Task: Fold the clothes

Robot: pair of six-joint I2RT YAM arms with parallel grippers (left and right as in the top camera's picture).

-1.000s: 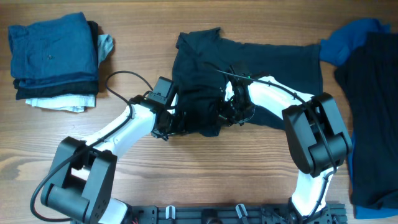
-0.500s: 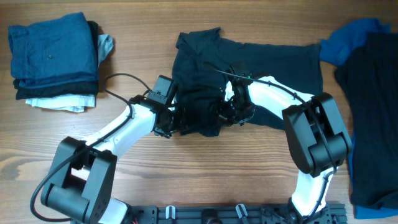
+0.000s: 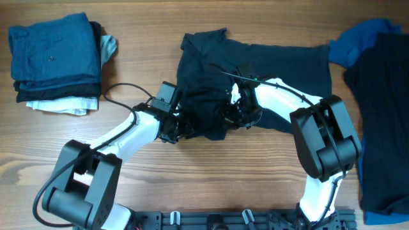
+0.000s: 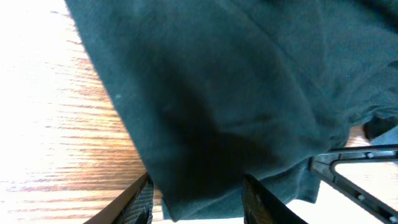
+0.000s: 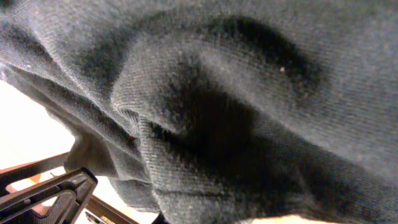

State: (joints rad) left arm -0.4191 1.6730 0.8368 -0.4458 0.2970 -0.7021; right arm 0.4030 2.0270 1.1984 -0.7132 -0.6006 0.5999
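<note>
Navy, almost black, the short-sleeved shirt (image 3: pixel 287 64) lies spread across the middle of the wooden counter (image 3: pixel 192 185), flat toward its right side and rucked into a heap at its lower left. Both arms meet at that heap. The left claw (image 3: pixel 181 130) sits at the shirt's lower-left edge, low against the counter. From the left wrist, its two fingers (image 4: pixel 138 202) stand partly apart with the shirt's hem (image 4: pixel 217 93) lying between them and bare wood (image 4: pixel 50 124) to one side; whether they actually pinch the cloth I cannot tell. The right claw (image 3: pixel 231 115) is pushed into the bunched cloth just beside the left one, from the other side of the heap. It is closed. The right wrist view is filled by dark folds (image 5: pixel 217 93) pressed close, so whether a fold is caught in it cannot be seen. A folded stack of blue, dark and white clothes (image 3: pixel 54 54) rests at the far left corner, well apart. A loose pile of blue and dark garments (image 3: pixel 383 128) lies along the right edge, touching the shirt's right end.
</note>
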